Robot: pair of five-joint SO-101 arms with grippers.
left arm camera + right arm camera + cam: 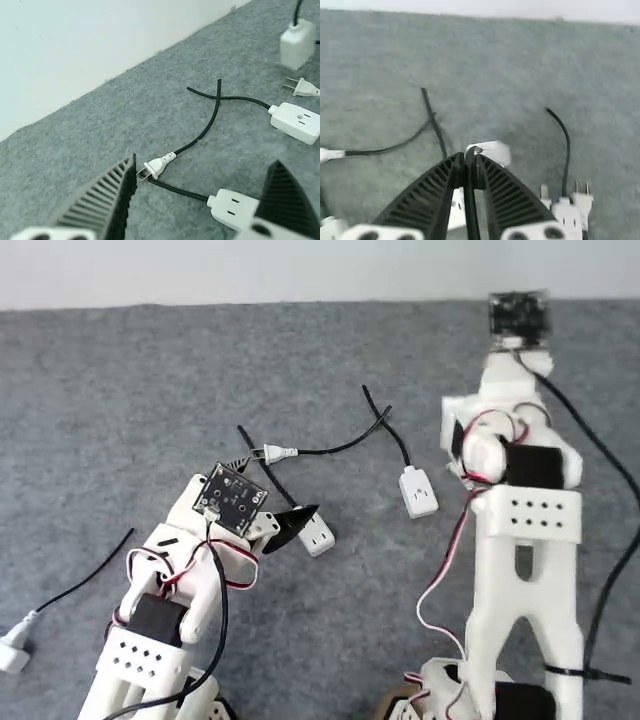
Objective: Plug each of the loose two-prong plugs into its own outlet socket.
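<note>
Left gripper (205,160) spread wide: we should pinch the plug (272,452) by its body, prongs free, for the socket (318,535) at its 5 o'clock.

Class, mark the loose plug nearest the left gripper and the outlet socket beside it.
Loose plug (156,166): left wrist view, white body.
Outlet socket (235,207): left wrist view, slotted face.

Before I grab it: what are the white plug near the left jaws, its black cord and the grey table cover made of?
White two-prong plug: smooth moulded plastic by its even, faint sheen; prongs look like bare metal. Thin black cord: probably rubber or vinyl, matte and loosely curved. Grey table cover: felt or short-pile carpet, fuzzy and dull.
</note>
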